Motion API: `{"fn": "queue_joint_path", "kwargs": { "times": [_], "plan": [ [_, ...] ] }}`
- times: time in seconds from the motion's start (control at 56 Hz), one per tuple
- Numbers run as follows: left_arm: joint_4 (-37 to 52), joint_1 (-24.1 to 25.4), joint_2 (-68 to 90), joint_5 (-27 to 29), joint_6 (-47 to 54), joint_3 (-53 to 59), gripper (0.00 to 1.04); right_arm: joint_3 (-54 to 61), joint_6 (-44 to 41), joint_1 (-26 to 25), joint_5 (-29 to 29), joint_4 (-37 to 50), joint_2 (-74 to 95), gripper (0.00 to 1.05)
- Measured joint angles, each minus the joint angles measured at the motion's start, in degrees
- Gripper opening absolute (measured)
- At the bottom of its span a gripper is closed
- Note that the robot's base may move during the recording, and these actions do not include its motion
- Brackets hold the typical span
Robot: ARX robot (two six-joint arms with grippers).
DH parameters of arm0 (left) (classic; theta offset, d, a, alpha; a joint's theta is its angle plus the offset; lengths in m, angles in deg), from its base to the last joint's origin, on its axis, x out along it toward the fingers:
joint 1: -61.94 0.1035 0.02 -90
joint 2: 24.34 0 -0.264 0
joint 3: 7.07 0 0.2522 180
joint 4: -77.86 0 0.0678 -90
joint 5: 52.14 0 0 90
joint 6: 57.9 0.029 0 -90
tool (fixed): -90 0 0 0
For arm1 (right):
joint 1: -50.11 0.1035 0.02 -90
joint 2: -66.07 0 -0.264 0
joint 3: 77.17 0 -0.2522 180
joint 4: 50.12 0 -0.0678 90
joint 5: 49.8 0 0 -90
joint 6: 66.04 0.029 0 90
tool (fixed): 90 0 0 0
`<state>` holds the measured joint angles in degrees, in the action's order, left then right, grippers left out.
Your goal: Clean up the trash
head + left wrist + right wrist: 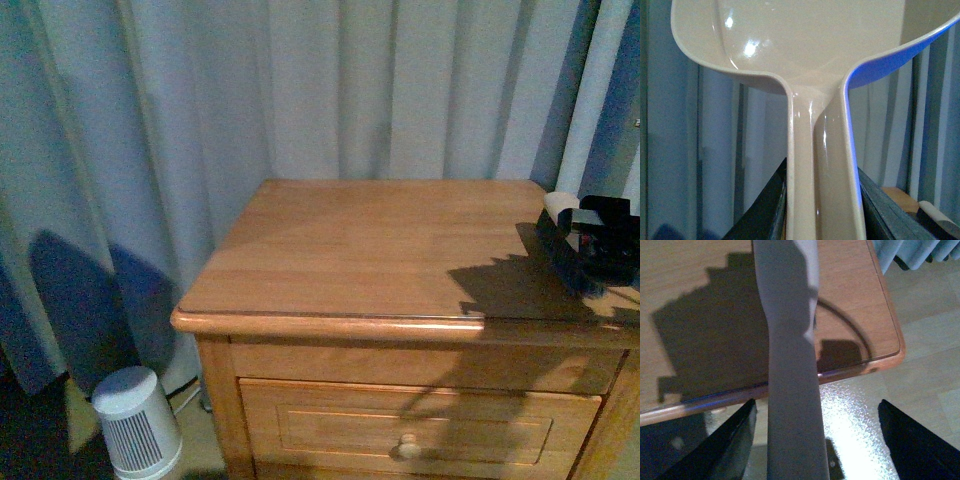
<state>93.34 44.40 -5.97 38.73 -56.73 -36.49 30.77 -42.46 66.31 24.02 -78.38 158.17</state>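
Worktop: we see a wooden bedside cabinet with a glassy top [350, 250] standing against the curtain [150, 150]. A small white heater [137, 420] sits on the floor off its front left corner.
Trash: we find no white wad in any view. It is not on the part of the top the front view covers, and its place cannot be told.
Left claw [822, 200]: it is clamped on the dustpan [810, 50], with a dark finger pressed to each side of the handle. The pan is raised against the curtain, which we judge a carrying hold, ready to be set down as a catcher.
Right claw [600, 245]: it hangs over the right edge of the top. A long pale handle [790, 390] runs between its fingers, probably a sweeper. The fingers show wider than the handle, so we cannot tell if it is gripped.
Front view only: it shows most of the top and where the right claw sits.
Left wrist only: it shows the dustpan and its grip, which the front view misses.
Right wrist only: it shows a rounded corner of the top, the floor beyond and the tool's shadow.
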Motion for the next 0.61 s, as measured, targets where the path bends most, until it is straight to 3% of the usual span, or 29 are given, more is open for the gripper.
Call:
{"fn": "queue_joint_path", "kwargs": {
  "times": [0.107,0.232,0.429,0.607],
  "plan": [
    [0.00,0.00,0.00,0.00,0.00,0.00,0.28,0.39,0.50,0.26,0.11,1.14,0.22,0.42],
    [0.00,0.00,0.00,0.00,0.00,0.00,0.28,1.55,0.00,0.63,-0.28,3.74,-0.11,0.23],
    [0.00,0.00,0.00,0.00,0.00,0.00,0.28,4.48,-3.17,0.94,-1.66,9.38,-2.78,0.21],
    [0.00,0.00,0.00,-0.02,0.00,0.00,0.28,11.85,-12.74,2.51,-6.69,23.76,-11.89,0.21]
  ]
}}
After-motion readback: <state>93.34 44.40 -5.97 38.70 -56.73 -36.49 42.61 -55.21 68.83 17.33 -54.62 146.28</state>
